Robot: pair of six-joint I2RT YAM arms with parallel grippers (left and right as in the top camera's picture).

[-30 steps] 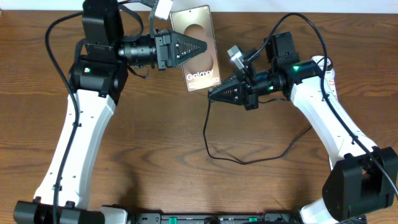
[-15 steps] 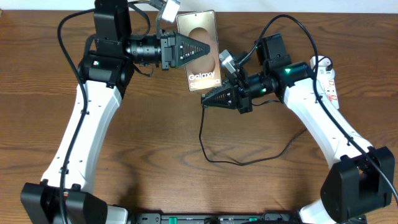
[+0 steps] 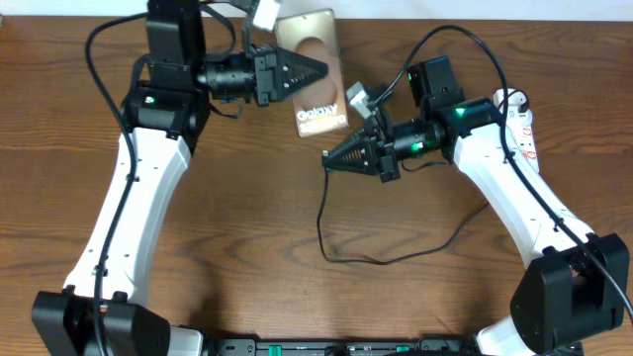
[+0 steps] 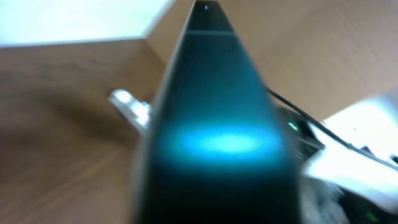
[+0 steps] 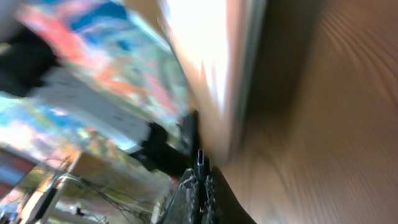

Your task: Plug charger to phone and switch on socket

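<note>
Clamping the phone (image 3: 318, 111), left claw (image 3: 318, 71) holds it near right claw (image 3: 329, 158) pinching the charger (image 3: 319, 213).

The whole picture was strongly blurred. At the bottom centre the dark gripper (image 5: 200, 186) pointed upward, its jaws close together around the charger (image 5: 199, 157), whose small plug tip stood out just above them. The brown wooden worktop (image 5: 329, 124) filled the right side. Above the tip ran a pale bright band (image 5: 211, 56), and left of it lay smears of colour (image 5: 87, 81), too unclear to name.
</note>
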